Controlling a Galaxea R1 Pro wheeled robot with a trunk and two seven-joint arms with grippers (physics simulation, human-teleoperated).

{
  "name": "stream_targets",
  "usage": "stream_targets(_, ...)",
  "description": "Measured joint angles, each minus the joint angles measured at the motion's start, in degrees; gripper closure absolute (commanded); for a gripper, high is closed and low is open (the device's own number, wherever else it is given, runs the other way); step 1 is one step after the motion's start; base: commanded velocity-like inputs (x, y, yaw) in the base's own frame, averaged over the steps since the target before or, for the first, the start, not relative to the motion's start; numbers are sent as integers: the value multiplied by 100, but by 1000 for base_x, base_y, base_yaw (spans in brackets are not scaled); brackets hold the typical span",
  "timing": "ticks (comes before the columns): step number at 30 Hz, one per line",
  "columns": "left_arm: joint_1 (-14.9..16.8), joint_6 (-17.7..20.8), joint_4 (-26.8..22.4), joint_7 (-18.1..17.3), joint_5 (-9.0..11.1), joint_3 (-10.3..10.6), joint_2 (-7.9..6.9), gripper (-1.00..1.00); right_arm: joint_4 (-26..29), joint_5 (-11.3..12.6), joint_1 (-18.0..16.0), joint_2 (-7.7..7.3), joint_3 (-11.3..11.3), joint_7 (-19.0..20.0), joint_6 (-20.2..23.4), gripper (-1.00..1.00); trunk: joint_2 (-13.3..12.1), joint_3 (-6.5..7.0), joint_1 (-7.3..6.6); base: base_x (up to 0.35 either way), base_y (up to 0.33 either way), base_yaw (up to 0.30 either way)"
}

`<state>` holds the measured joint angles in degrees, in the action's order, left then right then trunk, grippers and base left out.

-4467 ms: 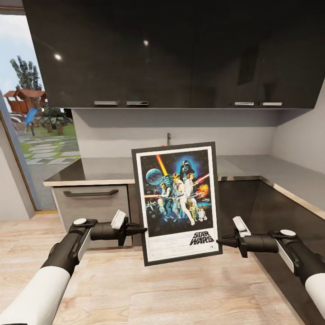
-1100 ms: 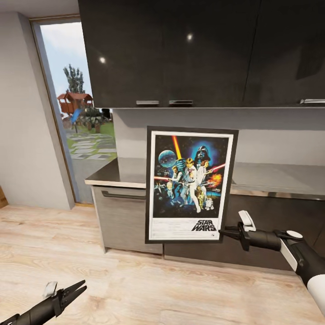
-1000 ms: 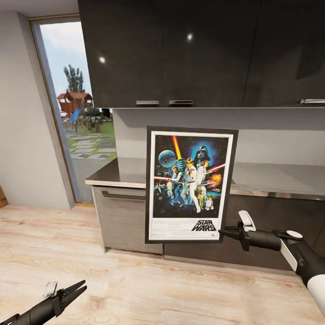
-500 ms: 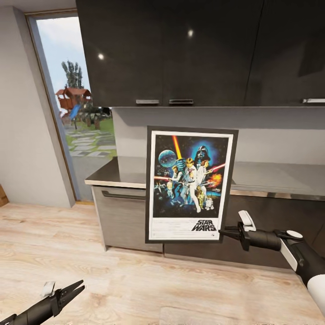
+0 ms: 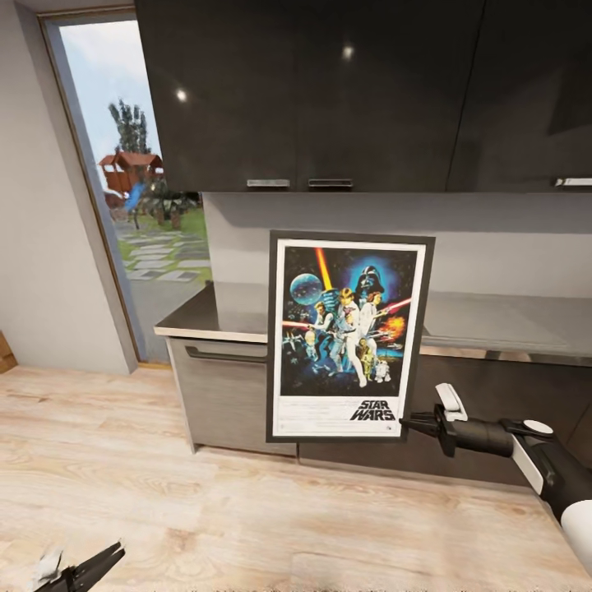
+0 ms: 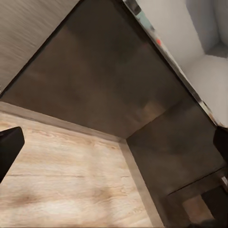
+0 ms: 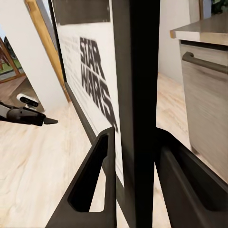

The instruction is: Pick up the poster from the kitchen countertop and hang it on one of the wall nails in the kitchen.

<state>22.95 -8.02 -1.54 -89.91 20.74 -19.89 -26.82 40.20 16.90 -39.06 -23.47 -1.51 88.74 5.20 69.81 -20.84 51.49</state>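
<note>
The Star Wars poster (image 5: 349, 337) hangs upright in the air in front of the grey kitchen countertop (image 5: 501, 321), black frame and white border facing me. My right gripper (image 5: 409, 425) is shut on its lower right frame edge. In the right wrist view both fingers (image 7: 92, 175) clamp the frame, and the poster (image 7: 90, 80) with its logo runs away edge-on. Low over the wooden floor, my left gripper (image 5: 111, 557) is open and holds nothing. Its fingers (image 6: 8, 148) stand wide apart before dark cabinet fronts.
Dark glossy wall cabinets (image 5: 329, 90) hang above the counter. A grey drawer front with a bar handle (image 5: 226, 356) sits at the counter's left end. A tall glazed opening (image 5: 131, 181) onto a garden lies further left, beside a grey wall (image 5: 41, 247). Light wood floor (image 5: 247, 510) stretches in front.
My left gripper has let go of the poster and dropped to the bottom left, sinking further in the last second. The view has shifted slightly. The right gripper still holds the poster.
</note>
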Motion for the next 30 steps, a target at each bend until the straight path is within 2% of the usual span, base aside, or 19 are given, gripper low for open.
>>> stream_targets(3,-56,0,7,0,98,9,80,-100,-1,0,0,-5,4,1,0,100,-120,26,-66,0,0,0)
stream_targets(9,-72,-4,1,3,124,0,184,-100,-1,0,0,-5,2,-1,0,100,-361,78,-198,0,0,0)
stream_targets(30,-148,0,0,79,132,-6,205,-100,-1,0,0,4,-1,-2,0,100,-1204,260,-659,0,0,0)
